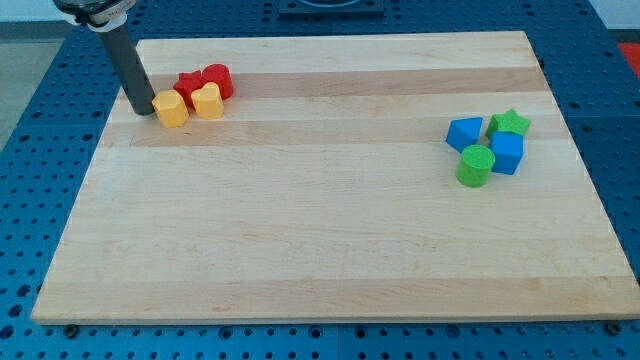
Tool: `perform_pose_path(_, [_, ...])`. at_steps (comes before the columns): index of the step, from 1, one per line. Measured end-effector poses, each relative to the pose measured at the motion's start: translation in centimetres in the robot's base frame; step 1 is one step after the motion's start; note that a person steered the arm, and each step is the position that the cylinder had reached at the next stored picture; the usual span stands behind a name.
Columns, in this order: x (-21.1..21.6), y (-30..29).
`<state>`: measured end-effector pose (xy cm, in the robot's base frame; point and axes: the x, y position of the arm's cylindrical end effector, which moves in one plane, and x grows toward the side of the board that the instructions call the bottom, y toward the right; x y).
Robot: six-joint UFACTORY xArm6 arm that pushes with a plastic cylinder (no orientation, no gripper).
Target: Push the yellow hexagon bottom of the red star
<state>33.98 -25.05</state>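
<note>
The yellow hexagon (171, 109) lies near the board's top left corner. The red star (190, 86) sits just above and to the right of it, touching it. A yellow heart-like block (208, 101) lies right of the hexagon, below a red rounded block (218, 80). My tip (143, 110) stands on the board at the hexagon's left side, touching or nearly touching it. The dark rod rises up and to the left out of view.
At the view's right is a cluster: a blue triangular block (463, 132), a green star (510, 123), a blue block (507, 153) and a green cylinder (476, 166). The wooden board (320, 250) lies on a blue perforated table.
</note>
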Motion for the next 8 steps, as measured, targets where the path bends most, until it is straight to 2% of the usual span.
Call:
perform_pose_path(3, [0.0,1.9])
perform_pose_path(4, [2.6,1.7])
perform_pose_path(6, [10.6,1.0])
perform_pose_path(7, [14.3,2.3])
perform_pose_path(8, [16.7,7.2])
